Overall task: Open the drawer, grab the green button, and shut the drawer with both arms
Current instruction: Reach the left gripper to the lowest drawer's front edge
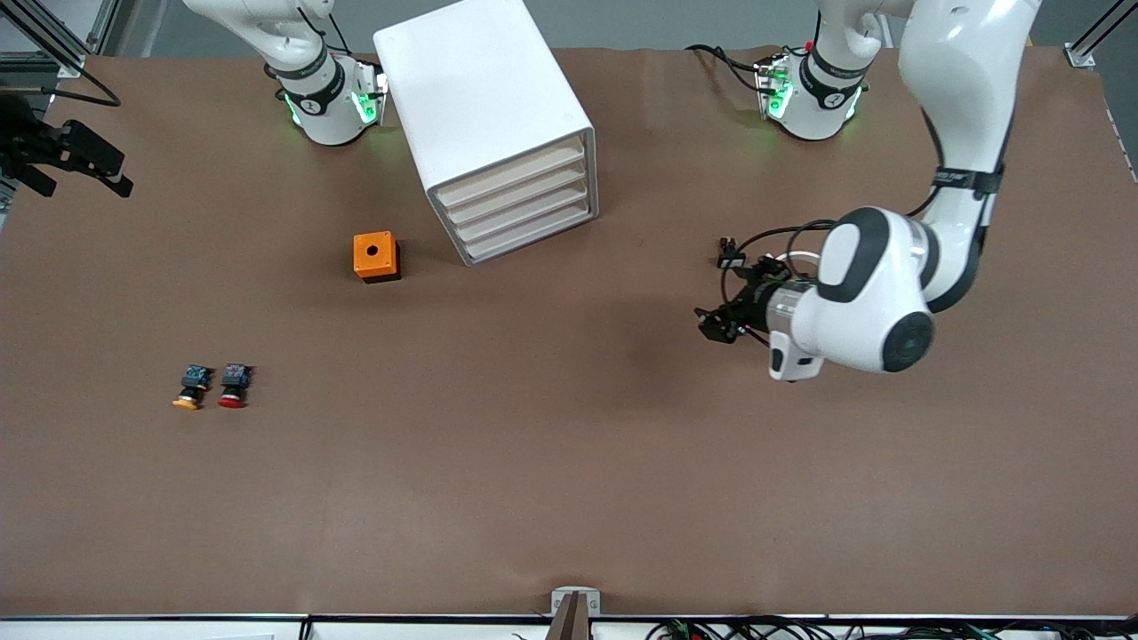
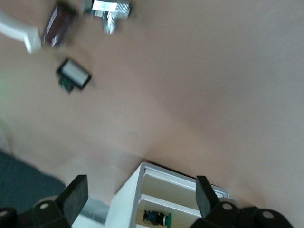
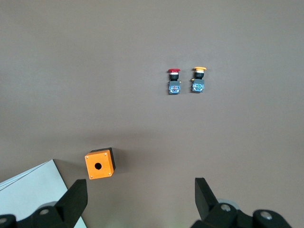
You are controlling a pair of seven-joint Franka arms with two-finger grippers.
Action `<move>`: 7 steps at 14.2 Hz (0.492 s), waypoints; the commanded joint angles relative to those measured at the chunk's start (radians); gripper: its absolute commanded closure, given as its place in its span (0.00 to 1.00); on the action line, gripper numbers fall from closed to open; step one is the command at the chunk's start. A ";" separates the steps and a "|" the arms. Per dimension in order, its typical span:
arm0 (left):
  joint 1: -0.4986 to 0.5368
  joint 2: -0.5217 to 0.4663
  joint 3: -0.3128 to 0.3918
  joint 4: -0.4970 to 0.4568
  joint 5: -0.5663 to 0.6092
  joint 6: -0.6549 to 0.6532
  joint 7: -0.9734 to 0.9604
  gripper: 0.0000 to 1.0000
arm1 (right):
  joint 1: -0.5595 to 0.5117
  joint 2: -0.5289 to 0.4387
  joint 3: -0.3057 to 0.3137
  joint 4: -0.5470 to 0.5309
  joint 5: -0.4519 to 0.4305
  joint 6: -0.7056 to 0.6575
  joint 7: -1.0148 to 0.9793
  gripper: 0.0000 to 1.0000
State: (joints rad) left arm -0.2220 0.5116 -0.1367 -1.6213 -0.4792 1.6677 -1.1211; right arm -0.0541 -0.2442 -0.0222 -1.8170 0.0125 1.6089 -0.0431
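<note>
- Front view: the white cabinet (image 1: 484, 98) stands at about twelve o'clock on the table (image 1: 569, 498). Its four drawers (image 1: 520, 209) face roughly five o'clock, and all of them sit flush, so none has been pulled out.
- The green-capped button (image 2: 156, 218) shows only in the left wrist view. It lies inside one of the drawers, but we cannot tell which one.
- The left gripper (image 1: 718, 322) hangs over bare table at about four o'clock from the cabinet. Its fingers are spread wide and hold nothing.
- The right gripper (image 3: 139, 187) is high over the right arm's end of the table. Its fingers are as wide apart as the left's and also empty. Below it its wrist view shows the orange box (image 1: 375, 256) and two other buttons.
- The orange box sits at about eight o'clock from the cabinet. The red-capped button (image 1: 234, 386) and the yellow-capped button (image 1: 190, 388) lie side by side, farther out at eight o'clock from the box, and we judge neither of them to be our target.
- We judge that no step is done: opening the drawer, lifting the button out and closing the drawer all remain.
- The left gripper is the one closer to the drawer fronts, so we would expect it to go first.
</note>
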 commanded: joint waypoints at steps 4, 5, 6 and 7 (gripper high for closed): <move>0.006 0.152 -0.061 0.066 -0.139 -0.055 -0.444 0.00 | -0.004 -0.015 -0.001 -0.005 -0.009 -0.029 0.002 0.00; 0.006 0.175 -0.073 0.092 -0.150 -0.095 -0.512 0.00 | -0.004 -0.015 -0.002 -0.004 -0.011 -0.029 0.000 0.00; 0.001 0.200 -0.081 0.116 -0.165 -0.123 -0.587 0.00 | -0.004 -0.015 -0.002 -0.002 -0.011 -0.029 0.002 0.00; -0.011 0.217 -0.087 0.127 -0.188 -0.131 -0.653 0.00 | -0.004 -0.014 -0.001 0.001 -0.011 -0.030 0.000 0.00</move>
State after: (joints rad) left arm -0.2231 0.6798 -0.2049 -1.5625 -0.6327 1.5856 -1.6459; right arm -0.0545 -0.2442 -0.0248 -1.8171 0.0125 1.5884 -0.0431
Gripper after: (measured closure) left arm 0.000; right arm 0.000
